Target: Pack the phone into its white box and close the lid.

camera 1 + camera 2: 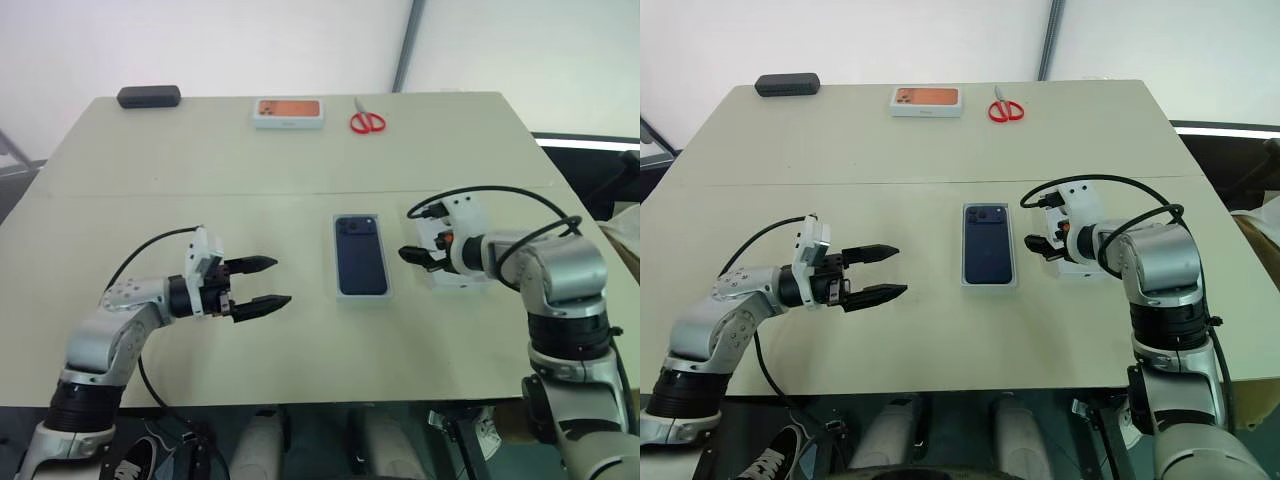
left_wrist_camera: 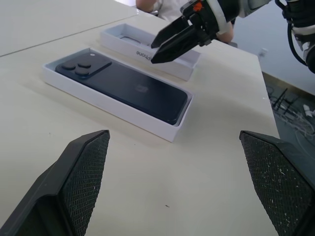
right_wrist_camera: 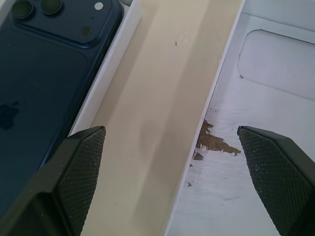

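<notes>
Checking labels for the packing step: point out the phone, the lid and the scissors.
phone [image 1: 360,258]: left eye view, middle of its dark blue back.
lid [image 2: 183,62]: left wrist view, its near white side wall.
scissors [image 1: 367,122]: left eye view, the red handles.

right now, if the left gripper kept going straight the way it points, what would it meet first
Probably the white box with the phone lying in it; the open left gripper points level toward it across bare table, though it may pass just above.
</notes>
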Available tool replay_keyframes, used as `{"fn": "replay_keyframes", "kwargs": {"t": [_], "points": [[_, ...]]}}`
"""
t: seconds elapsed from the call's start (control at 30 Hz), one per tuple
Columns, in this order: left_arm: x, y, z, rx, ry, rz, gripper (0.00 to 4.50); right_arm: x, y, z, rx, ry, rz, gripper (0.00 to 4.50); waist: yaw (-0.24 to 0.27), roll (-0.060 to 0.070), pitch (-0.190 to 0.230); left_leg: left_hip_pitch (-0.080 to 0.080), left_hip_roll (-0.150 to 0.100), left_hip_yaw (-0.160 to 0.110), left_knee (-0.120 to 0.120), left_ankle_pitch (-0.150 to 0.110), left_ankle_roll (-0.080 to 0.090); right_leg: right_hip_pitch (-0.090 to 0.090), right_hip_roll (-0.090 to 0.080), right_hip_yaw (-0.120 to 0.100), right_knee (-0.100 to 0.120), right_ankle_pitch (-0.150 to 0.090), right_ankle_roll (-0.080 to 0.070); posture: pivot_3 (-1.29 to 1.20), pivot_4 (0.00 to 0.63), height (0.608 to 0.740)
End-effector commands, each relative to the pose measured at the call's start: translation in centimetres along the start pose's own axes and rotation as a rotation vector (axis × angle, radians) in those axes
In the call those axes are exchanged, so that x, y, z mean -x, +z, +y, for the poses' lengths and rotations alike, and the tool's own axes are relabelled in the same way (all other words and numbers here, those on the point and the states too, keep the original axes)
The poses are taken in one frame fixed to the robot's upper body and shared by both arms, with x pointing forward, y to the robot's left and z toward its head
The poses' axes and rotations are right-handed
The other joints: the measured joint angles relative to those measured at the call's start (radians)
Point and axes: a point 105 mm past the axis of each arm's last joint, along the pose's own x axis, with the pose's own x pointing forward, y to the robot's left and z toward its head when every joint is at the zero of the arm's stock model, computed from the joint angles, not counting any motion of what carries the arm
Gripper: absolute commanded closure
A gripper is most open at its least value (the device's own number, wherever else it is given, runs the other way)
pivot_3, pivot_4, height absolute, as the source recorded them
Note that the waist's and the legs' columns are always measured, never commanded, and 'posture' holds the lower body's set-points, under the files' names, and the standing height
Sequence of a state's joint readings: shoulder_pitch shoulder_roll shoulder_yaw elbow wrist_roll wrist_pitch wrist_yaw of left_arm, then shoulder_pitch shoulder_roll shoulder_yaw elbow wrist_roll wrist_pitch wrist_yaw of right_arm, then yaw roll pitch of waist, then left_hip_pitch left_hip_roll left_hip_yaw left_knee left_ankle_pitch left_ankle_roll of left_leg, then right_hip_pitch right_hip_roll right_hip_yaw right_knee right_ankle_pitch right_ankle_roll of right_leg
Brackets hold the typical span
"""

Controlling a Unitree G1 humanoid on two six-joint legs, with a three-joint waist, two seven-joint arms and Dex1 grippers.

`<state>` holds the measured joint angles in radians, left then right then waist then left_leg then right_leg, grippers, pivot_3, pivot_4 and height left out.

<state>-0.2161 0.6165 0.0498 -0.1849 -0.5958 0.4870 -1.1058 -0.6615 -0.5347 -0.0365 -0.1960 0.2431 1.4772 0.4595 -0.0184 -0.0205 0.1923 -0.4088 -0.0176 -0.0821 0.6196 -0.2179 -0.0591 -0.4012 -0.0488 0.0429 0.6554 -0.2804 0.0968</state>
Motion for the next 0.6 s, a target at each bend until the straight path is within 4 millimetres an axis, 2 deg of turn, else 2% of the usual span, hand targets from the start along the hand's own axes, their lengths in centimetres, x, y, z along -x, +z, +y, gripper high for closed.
{"fn": "replay_keyframes", "kwargs": {"t": [0.03, 0.37, 0.6], "points": [[-0.4, 0.6, -0.7, -0.049, -0.013, -0.011, 0.04, 0.0, 0.7, -0.3, -0.018, -0.015, -0.01, 0.01, 0.0, 0.0, 0.0, 0.0, 0.0, 0.0, 0.0, 0.0, 0.0, 0.0, 0.0, 0.0, 0.0, 0.0, 0.0, 0.0, 0.15, 0.74], [-0.5, 0.6, -0.4, -0.064, 0.006, -0.015, 0.04, -0.1, 0.0, -0.2, -0.114, -0.068, 0.029, 0.01, -0.001, 0.0, 0.0, 0.0, -0.001, 0.0, 0.0, 0.0, 0.0, 0.0, 0.001, 0.0, 0.0, 0.0, 0.0, 0.0, 0.15, 0.74], [-0.6, 0.7, -0.3, -0.066, 0.009, -0.024, 0.04, 0.2, 0.3, -1.3, -0.153, -0.172, 0.013, 0.01, 0.001, 0.0, 0.0, 0.0, -0.001, 0.0, 0.0, 0.0, 0.0, 0.0, 0.0, 0.0, 0.0, 0.0, 0.0, 0.0, 0.15, 0.74]]}}
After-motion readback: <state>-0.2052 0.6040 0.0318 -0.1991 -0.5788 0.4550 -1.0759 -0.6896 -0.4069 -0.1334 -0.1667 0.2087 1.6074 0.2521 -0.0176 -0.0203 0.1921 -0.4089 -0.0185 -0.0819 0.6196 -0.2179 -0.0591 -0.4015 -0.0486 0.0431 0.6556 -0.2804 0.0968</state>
